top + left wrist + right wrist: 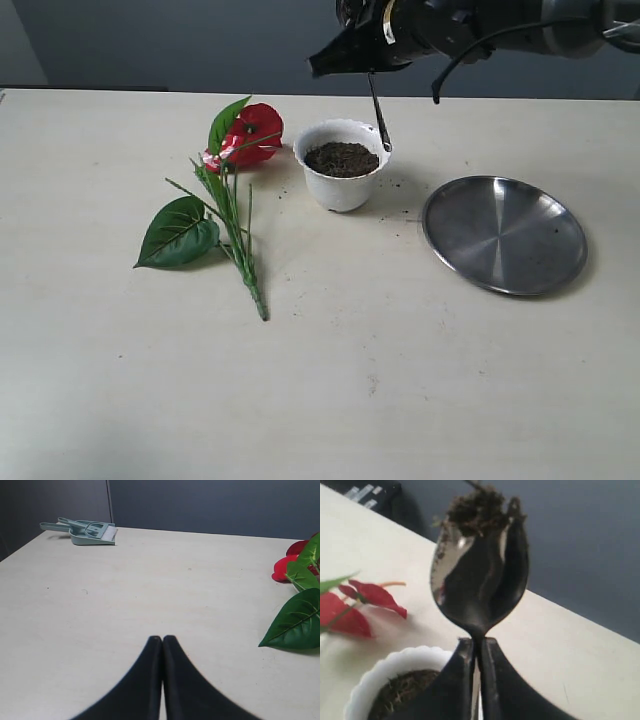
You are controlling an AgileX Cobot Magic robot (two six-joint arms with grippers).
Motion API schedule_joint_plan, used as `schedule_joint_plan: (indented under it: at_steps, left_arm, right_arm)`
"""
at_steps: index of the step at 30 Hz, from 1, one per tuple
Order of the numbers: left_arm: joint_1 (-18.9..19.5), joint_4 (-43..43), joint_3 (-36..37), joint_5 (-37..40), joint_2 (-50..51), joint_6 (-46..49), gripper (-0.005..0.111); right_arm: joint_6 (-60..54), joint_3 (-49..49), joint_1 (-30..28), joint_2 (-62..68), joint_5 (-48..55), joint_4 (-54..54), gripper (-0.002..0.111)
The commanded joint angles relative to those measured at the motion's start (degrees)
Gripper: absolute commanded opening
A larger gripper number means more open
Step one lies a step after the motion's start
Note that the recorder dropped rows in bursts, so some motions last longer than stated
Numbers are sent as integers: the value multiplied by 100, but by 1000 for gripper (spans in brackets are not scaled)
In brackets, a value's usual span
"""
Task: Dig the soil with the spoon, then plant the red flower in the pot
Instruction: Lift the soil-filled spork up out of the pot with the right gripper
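The white pot stands mid-table, filled with dark soil. The red flower lies flat on the table left of the pot, stems towards the front. My right gripper hovers above the pot, shut on the spoon, whose thin handle hangs down over the pot's right rim. In the right wrist view the gripper pinches the spoon at its neck. A clump of soil sits on its bowl, above the pot. My left gripper is shut on nothing, well above bare table beside the flower's leaf.
A round steel plate lies right of the pot. Soil crumbs are scattered on the table between pot and plate. A green dustpan with brush rests at the table's far corner in the left wrist view.
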Motion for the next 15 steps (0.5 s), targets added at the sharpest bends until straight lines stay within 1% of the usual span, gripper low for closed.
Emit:
schedule_joint_plan:
  at_steps: [1, 5, 7, 10, 15]
  left_arm:
    - [-10, 0, 22, -70, -22, -10, 0]
    - [-10, 0, 22, -70, -22, -10, 0]
    - [-10, 0, 22, -70, -22, -10, 0]
    - [-10, 0, 22, -70, -22, -10, 0]
    - [-10, 0, 22, -70, -22, -10, 0]
  right_arm:
    - [205, -22, -59, -114, -281, 346, -1]
    - [241, -22, -113, -114, -463, 417, -1]
    - [448, -22, -233, -131, -522, 428, -1]
    - [903, -22, -485, -173, -304, 430, -1]
    - [913, -22, -949, -392, 280, 407, -1]
